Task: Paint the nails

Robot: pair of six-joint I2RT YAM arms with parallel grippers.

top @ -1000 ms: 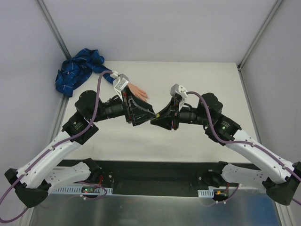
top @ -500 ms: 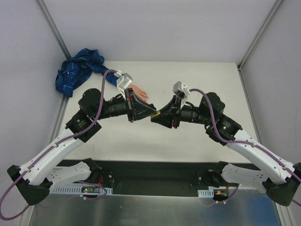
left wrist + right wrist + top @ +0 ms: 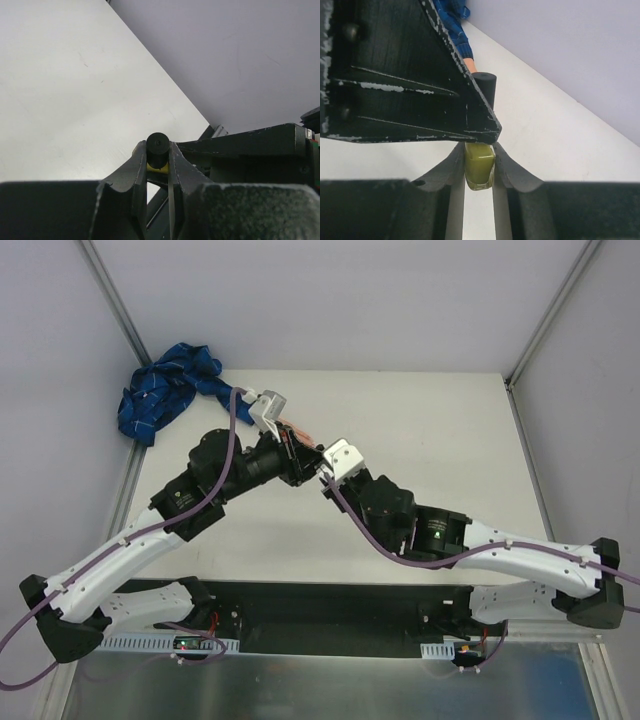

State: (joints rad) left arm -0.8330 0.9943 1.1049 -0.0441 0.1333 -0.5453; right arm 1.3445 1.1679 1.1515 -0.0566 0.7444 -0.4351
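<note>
From above, the little pink hand [image 3: 298,432] lies on the counter [image 3: 430,420], just behind both arm tips; its nails are too small to see.

Left wrist: the left tool [image 3: 157,148] pinches a black cap [image 3: 157,141].

Right wrist: the right tool [image 3: 479,152] pinches a yellow-green bottle [image 3: 480,169].

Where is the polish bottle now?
Top view: the bottle is mid-table, right gripper clamping its olive body, left gripper its black cap, beside the mannequin hand.
</note>
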